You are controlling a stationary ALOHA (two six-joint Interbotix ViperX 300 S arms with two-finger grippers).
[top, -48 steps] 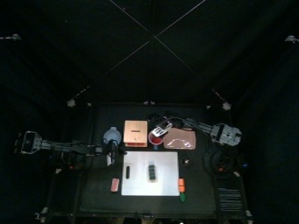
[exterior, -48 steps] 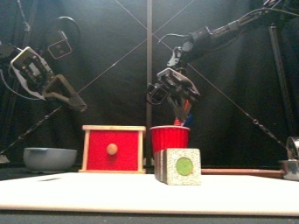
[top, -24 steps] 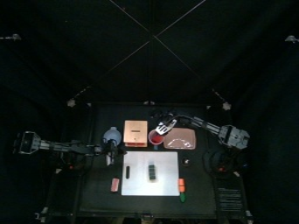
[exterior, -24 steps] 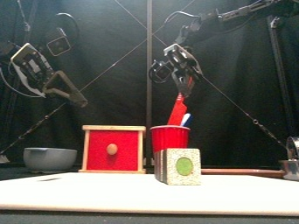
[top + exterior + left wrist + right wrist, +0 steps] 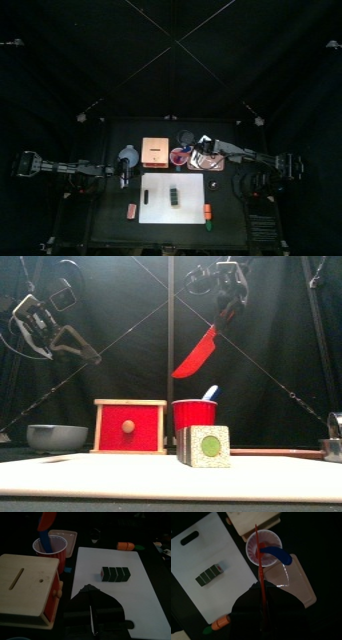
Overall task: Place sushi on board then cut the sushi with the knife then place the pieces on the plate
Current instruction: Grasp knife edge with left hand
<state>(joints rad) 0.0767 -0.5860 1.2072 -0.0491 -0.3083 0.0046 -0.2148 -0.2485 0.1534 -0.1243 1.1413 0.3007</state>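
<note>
Your dark green toy sushi roll (image 5: 174, 193) lies whole on the white cutting board (image 5: 189, 211) and your right gripper (image 5: 226, 303) is clamped on the red toy knife (image 5: 197, 354) above the red cup (image 5: 194, 414), so cutting and loading the flat pink tray (image 5: 301, 587) remain, while your left gripper (image 5: 92, 594) rests at the left, jaws together.

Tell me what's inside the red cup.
Only the blue knife, its lower end hidden from the front by the red cup wall. The red knife hangs above, in the right claw.
</note>
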